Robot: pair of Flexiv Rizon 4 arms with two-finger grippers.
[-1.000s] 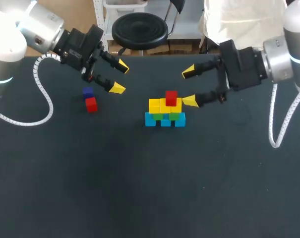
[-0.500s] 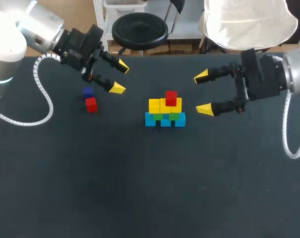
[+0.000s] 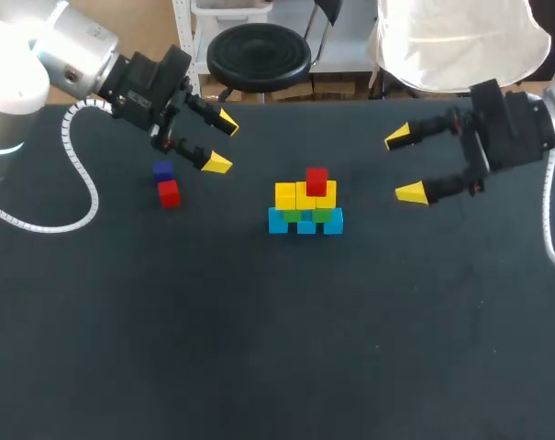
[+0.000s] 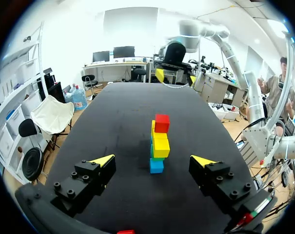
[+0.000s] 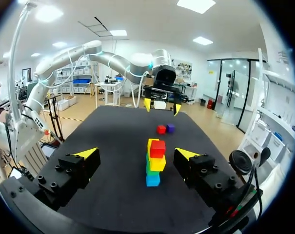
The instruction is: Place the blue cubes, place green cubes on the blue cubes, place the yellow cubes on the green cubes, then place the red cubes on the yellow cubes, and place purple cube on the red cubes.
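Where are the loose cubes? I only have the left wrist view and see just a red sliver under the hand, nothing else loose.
Observer: A small red cube lies on the black table, left of the stack of coloured cubes in the head view. A small purple cube sits close behind it, toward the far edge.
Operator: How wide is the base? I see one column edge-on.
Observer: Three light blue cubes side by side in a row.
Operator: Is the right hand carrying anything?
Observer: No. The right hand is open and empty, off to the stack's right.
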